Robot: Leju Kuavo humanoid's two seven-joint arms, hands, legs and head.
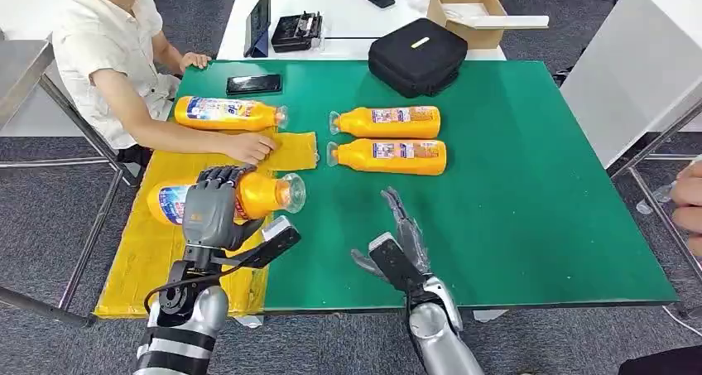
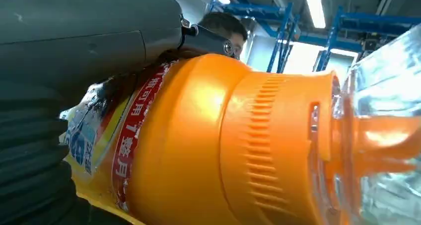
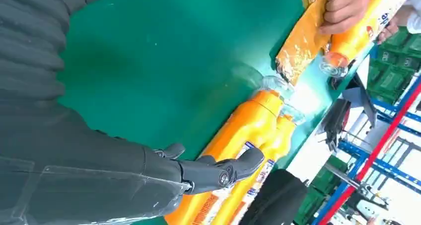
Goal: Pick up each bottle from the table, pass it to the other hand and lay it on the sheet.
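Note:
My left hand (image 1: 213, 213) grips an orange bottle (image 1: 263, 196) with a clear cap, held on its side over the yellow sheet (image 1: 157, 242); the same bottle (image 2: 208, 145) looms close in the left wrist view. My right hand (image 1: 400, 241) is open above the green mat (image 1: 513, 193), fingers spread, holding nothing. Two more orange bottles lie side by side on the mat: one (image 1: 387, 122) farther, one (image 1: 389, 156) nearer, and both bottles (image 3: 243, 140) lie beyond my right hand (image 3: 208, 173) in the right wrist view. A further bottle (image 1: 225, 113) lies at the sheet's far end.
A person sits at the far left, one hand (image 1: 248, 147) pressing on the sheet. A phone (image 1: 253, 84) and a black bag (image 1: 417, 55) lie at the mat's far side. A cardboard box (image 1: 468, 14) stands behind. Another person's hand (image 1: 687, 205) is at the right edge.

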